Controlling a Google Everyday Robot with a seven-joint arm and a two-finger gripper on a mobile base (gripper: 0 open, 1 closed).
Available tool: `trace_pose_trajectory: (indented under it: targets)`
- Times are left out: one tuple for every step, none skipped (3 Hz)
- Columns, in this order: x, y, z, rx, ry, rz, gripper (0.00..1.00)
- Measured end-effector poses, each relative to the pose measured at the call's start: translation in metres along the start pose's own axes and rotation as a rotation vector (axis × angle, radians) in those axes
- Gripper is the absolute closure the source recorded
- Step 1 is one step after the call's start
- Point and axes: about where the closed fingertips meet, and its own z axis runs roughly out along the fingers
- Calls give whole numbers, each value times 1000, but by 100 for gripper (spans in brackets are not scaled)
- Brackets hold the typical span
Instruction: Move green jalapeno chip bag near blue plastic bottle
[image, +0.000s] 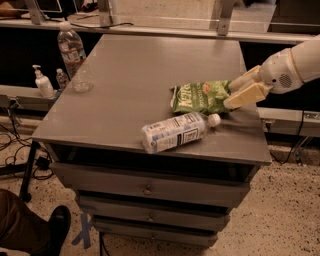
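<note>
The green jalapeno chip bag (201, 97) lies on the grey cabinet top (135, 80), right of centre. The blue plastic bottle (177, 132) lies on its side just in front of the bag, its white cap pointing right, close to the front edge. My gripper (234, 94) comes in from the right on a white arm, and its tan fingers (247, 95) are at the bag's right end, opening to release that edge. The bag rests low, at or just above the surface.
A taller clear ribbed water bottle (71, 50) stands at the cabinet's back left corner. A hand sanitiser pump bottle (43, 83) stands on a ledge to the left. Drawers (147, 187) lie below. A person's shoe (55, 227) is at the bottom left.
</note>
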Motion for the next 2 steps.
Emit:
trace_pose_trajectory:
  targets:
    - [-1,0,4,-9,-1,-5,0]
    - [-10,-8,14,20,-30,11,0]
